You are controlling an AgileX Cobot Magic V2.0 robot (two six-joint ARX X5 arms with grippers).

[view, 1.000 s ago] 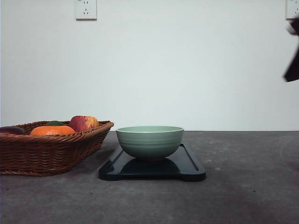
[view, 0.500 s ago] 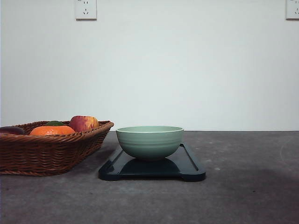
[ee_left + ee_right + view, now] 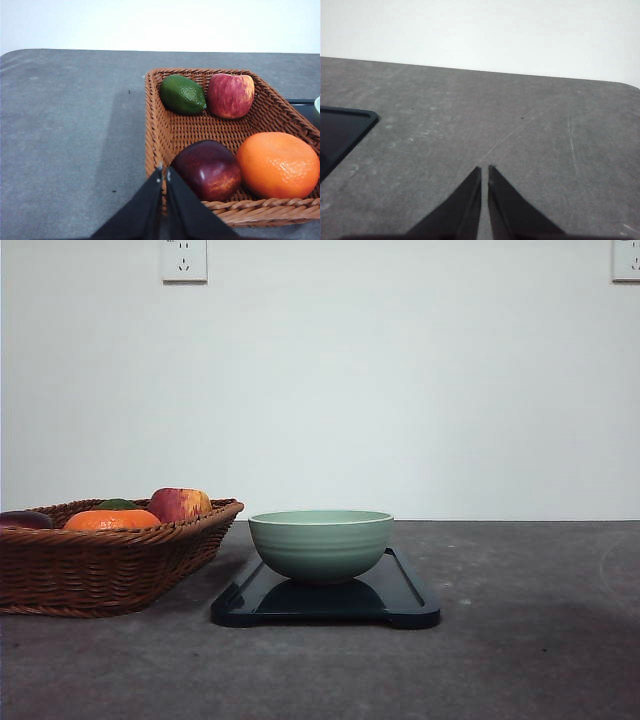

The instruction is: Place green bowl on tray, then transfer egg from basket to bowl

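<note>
The round pale green bowl (image 3: 320, 543) sat on the flat black tray (image 3: 405, 600), so the closed, empty left claw (image 3: 164, 172) needed to open wide over the small dark red-brown egg (image 3: 209, 169).

Bright, even light; soft shadows, sharp focus.

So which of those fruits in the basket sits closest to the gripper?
The dark purple-red round fruit, right beside the left gripper fingertips; the orange, red apple and green lime lie farther off.
</note>
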